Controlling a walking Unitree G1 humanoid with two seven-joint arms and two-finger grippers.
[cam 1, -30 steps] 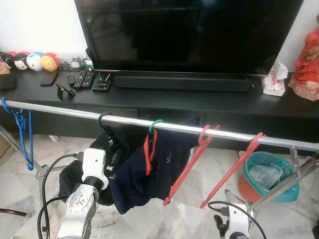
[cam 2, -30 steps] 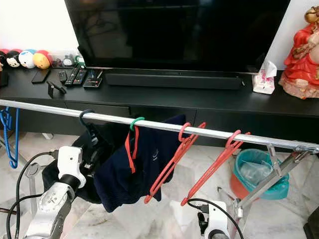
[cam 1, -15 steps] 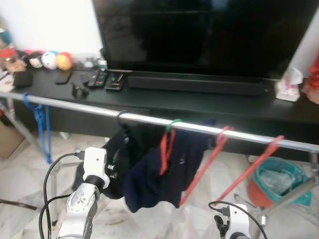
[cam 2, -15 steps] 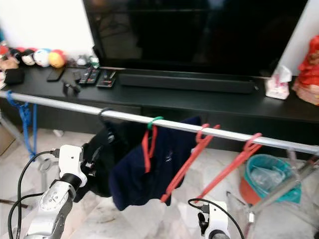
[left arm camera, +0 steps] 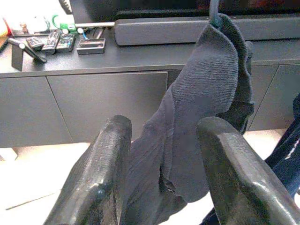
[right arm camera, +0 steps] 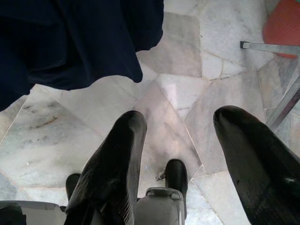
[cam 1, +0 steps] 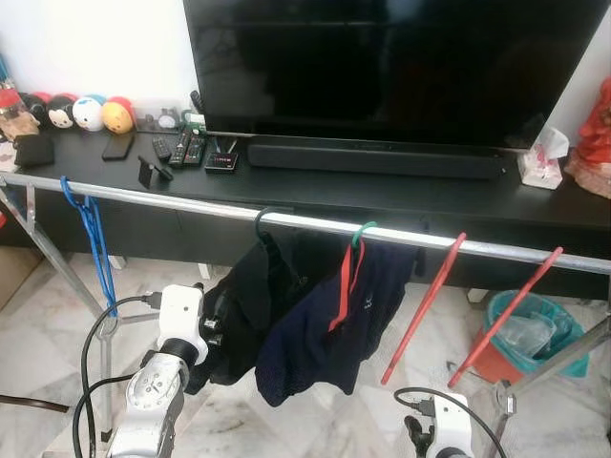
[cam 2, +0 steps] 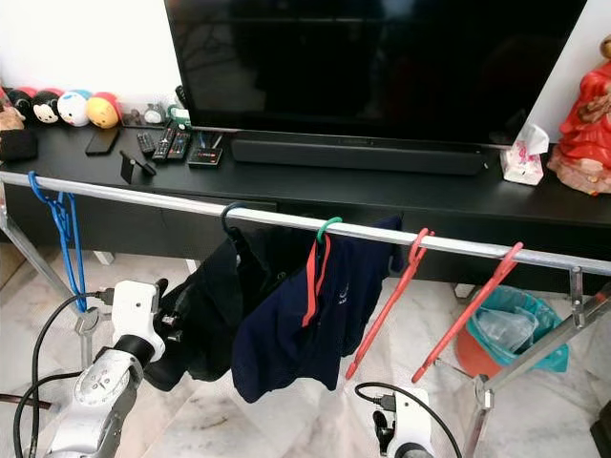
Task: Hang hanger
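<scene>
Dark hanger (cam 1: pixel 262 221) hooked on rail (cam 1: pixel 172 203), black garment (left arm camera: pixel 197 117) draped, left tool (left arm camera: pixel 161 187) released

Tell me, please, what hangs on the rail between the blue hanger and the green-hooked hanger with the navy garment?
One thing: a black garment on a dark-hooked hanger, seen in both eye views. Otherwise the rail from the blue hanger to the navy garment is bare.

Head stereo pair: looks forward and down at rail (cam 1: pixel 286 220) before TV stand (cam 1: pixel 382 196). Left wrist: close on black garment (left arm camera: pixel 206 108), sharing the stand. Right wrist: faces down at floor (right arm camera: pixel 178 93).
</scene>
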